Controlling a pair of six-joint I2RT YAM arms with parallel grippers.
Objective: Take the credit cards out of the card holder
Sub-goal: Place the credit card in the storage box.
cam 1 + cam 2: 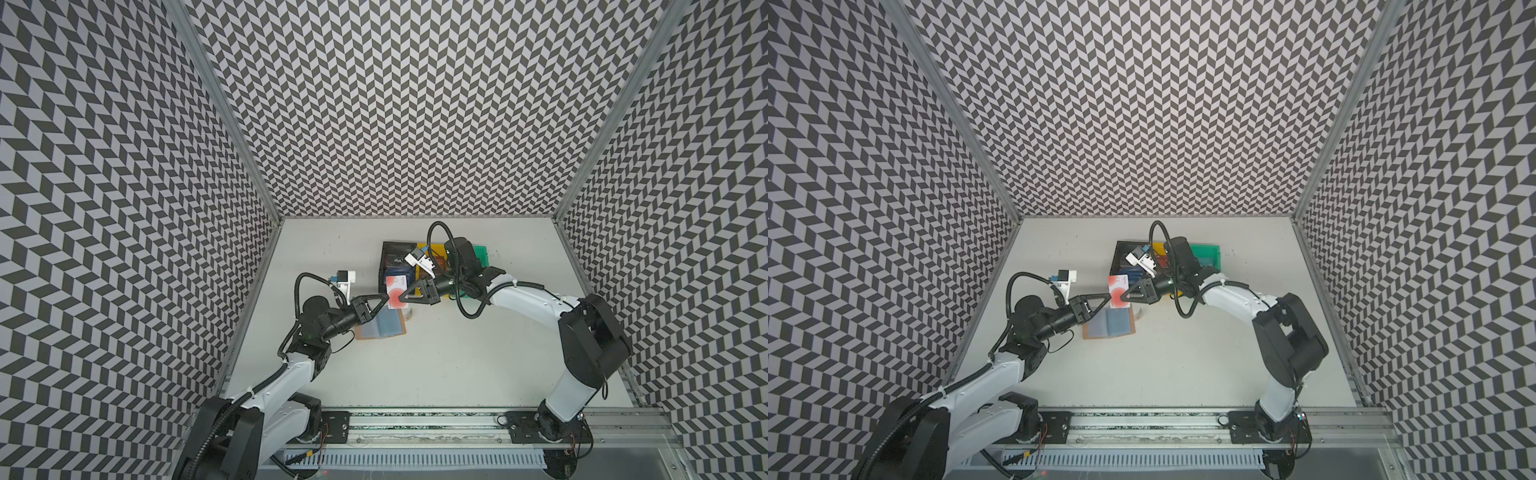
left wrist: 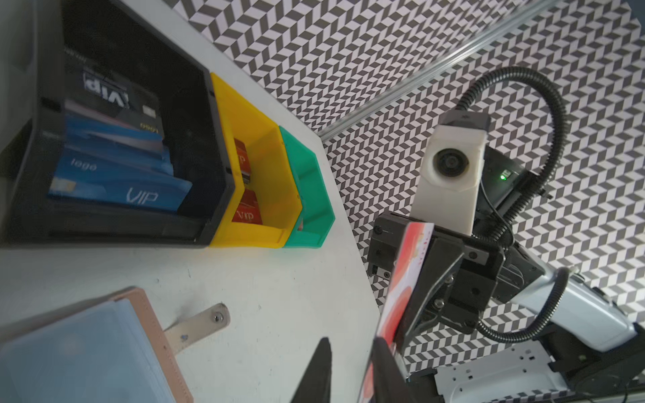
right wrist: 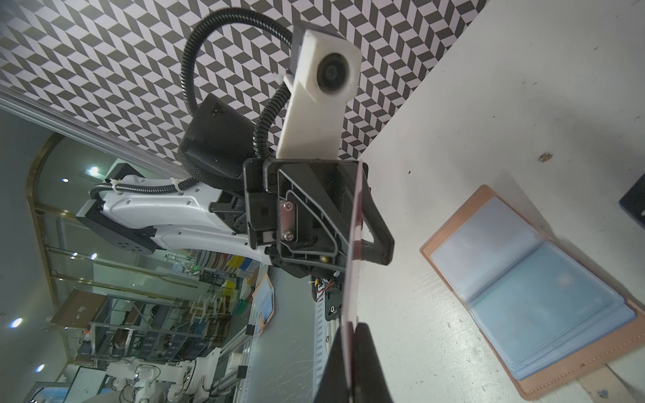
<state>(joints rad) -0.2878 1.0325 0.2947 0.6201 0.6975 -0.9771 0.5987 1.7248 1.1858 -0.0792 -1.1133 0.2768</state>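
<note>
On the white table (image 1: 457,353) the tan card holder (image 1: 386,328) is laid open, sleeves up, and just beyond it, clear of the table, the right gripper (image 1: 401,297) is clamped on, and the left gripper (image 1: 386,296) slightly parted around, the pale red-circled card (image 1: 397,284).

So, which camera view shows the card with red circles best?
The top views: both show the card with red circles face-on, held by the right pincer. The left wrist view shows it slanted; the right wrist view shows only its edge.
</note>
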